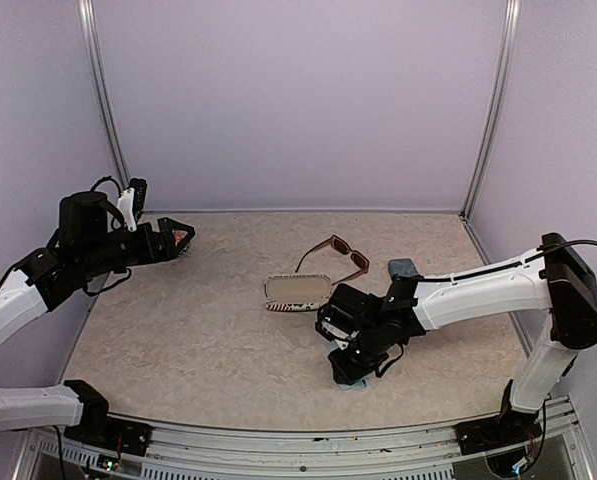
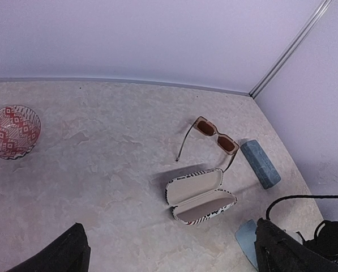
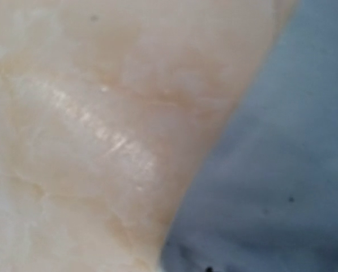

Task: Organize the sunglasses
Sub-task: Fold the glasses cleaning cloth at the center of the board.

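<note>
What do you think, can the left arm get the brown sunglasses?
Probably yes. The brown sunglasses lie uncovered beyond the striped case, with bare table toward the left gripper, jaws open. It's a long stretch, though.

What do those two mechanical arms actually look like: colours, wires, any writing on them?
The left arm and right arm are smooth white tubes joined by chunky black joints, with thin black cables looping loosely alongside. The left gripper and right gripper are blocky and black. I can make out no logos or markings on either arm.
</note>
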Robot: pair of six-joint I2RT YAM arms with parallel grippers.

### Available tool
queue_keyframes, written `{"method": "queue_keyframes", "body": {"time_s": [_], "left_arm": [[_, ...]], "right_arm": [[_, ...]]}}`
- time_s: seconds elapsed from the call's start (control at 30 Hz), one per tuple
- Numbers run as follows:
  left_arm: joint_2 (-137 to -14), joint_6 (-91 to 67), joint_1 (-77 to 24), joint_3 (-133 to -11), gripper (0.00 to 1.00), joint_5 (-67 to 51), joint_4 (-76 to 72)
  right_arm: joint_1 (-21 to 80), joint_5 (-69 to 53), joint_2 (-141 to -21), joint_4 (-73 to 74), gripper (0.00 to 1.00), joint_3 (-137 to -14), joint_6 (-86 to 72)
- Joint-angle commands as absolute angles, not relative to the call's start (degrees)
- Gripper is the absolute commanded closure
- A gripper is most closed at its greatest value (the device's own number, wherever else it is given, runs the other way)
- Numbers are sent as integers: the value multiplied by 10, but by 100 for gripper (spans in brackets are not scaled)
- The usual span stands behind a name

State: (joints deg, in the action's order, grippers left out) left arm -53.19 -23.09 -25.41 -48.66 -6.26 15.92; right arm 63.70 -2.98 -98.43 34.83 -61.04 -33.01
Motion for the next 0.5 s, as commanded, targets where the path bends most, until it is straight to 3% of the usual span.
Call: {"method": "queue_keyframes", "body": {"time_s": [0.0, 0.23, 0.47], "left_arm": [[-526, -233, -250, -479, 1, -69, 160], [-535, -234, -250, -480, 1, -75, 157], [-539, -236, -250, -479, 1, -81, 153]], "right_arm": [[639, 12, -960, 361, 72, -610, -347], [619, 52, -895, 370, 70, -556, -407], [605, 0, -878, 340, 66, -501, -457]]}}
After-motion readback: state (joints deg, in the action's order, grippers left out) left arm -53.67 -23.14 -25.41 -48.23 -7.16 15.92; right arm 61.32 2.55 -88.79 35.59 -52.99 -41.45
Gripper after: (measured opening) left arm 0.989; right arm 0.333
